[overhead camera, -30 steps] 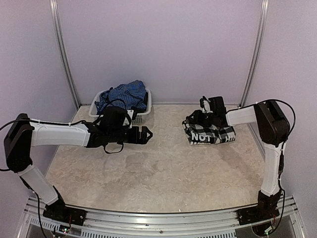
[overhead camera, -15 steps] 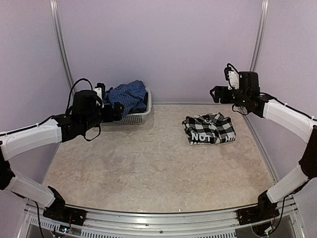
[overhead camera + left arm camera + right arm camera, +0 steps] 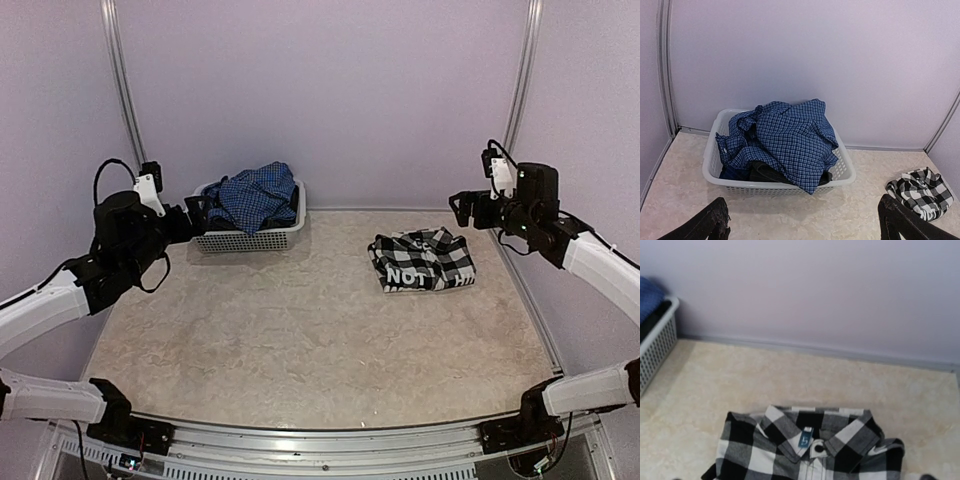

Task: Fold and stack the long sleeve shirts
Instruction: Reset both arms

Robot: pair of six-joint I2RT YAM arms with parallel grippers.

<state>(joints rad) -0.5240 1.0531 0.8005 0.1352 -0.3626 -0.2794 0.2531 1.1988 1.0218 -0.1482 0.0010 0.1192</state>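
The black-and-white checked long sleeve shirt (image 3: 422,262) lies folded on the table at the back right, collar (image 3: 815,432) toward the wall, white letters on its front. The blue fine-checked shirt (image 3: 250,195) is heaped in the white mesh basket (image 3: 250,240) at the back left, one flap hanging over the rim (image 3: 810,182). My left gripper (image 3: 190,215) hovers open, left of the basket, its fingers (image 3: 710,225) wide apart and empty. My right gripper (image 3: 462,205) hovers open above and right of the folded shirt, touching nothing.
The basket (image 3: 842,172) also holds a dark garment (image 3: 767,172) under the blue shirt. Its corner (image 3: 657,347) shows at the left of the right wrist view. Walls with metal corner posts (image 3: 128,110) close in the table on three sides.
The right gripper let go of the black-and-white shirt, opened, and rose back to the right. The left arm swung from the table's middle up to the left of the basket.
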